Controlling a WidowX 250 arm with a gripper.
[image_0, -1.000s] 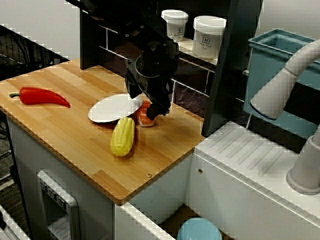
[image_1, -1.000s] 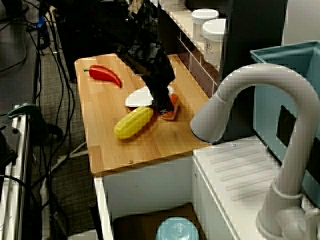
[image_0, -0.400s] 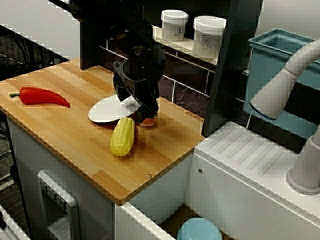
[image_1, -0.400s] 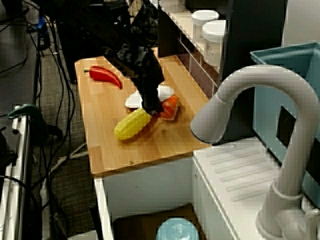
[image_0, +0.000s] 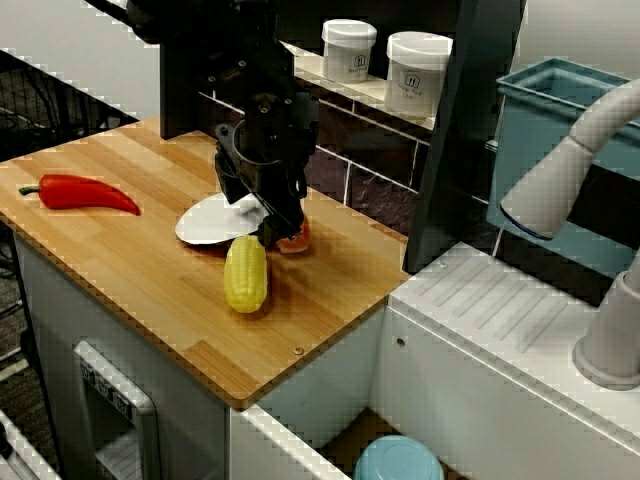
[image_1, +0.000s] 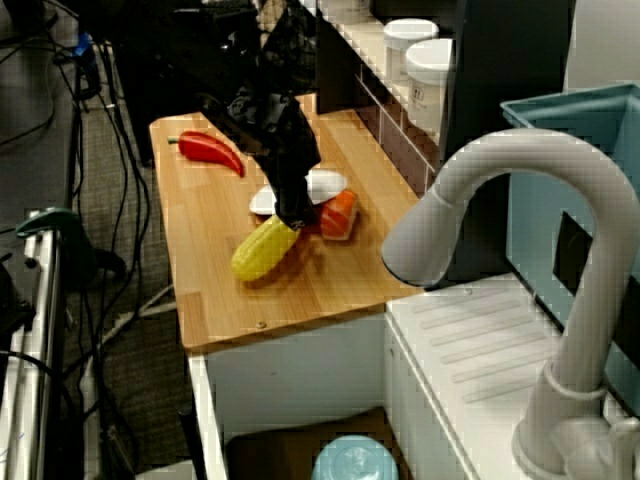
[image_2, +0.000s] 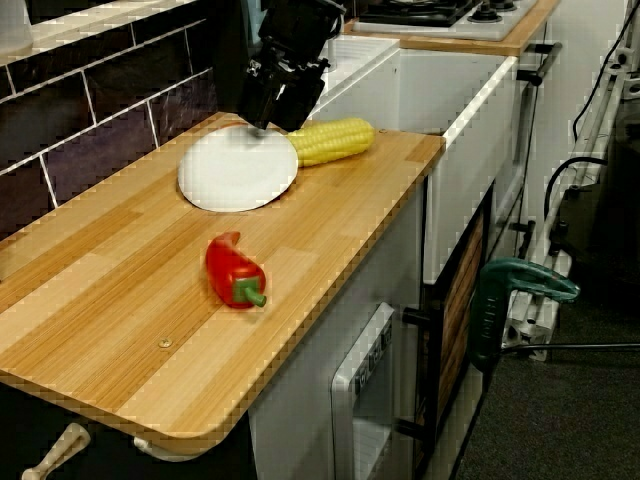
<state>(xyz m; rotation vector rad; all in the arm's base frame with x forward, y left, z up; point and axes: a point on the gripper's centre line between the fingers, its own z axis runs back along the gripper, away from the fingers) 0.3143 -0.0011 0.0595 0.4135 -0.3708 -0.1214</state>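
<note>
The black gripper (image_0: 268, 236) is seen lowered onto the wooden counter (image_0: 150, 290) at the centre of the view from the counter's front corner. Its fingertips are set at the upper end of the yellow corn cob (image_0: 245, 273). How far the jaws are spread cannot be told, since the fingers are merged into 1 dark mass in all 3 views. Nothing is seen lifted. In the view from over the faucet the gripper (image_1: 290, 216) appears to be met by the cob (image_1: 264, 249) at its upper right end, though a thin gap cannot be ruled out.

The cob is laid flat on the counter, just below the centre of the front-corner view. There its long axis is set nearly vertical in the frame, with 1 end at the fingertips and the other pointed toward the lower edge. In the faucet view the axis is run from lower left to upper right. In the view along the counter the cob (image_2: 332, 140) is found in the upper middle, nearly level and slightly raised to the right, with its left end hidden behind the gripper (image_2: 262, 122).

A white plate (image_0: 210, 222) is placed just left of the fingertips, its rim partly covered by the gripper. An orange-and-white food piece (image_0: 295, 240) is seen just to their right. A red pepper (image_0: 80, 192) is left well apart at the left edge. 2 white jars (image_0: 349, 48) are stood on a shelf at the top.
</note>
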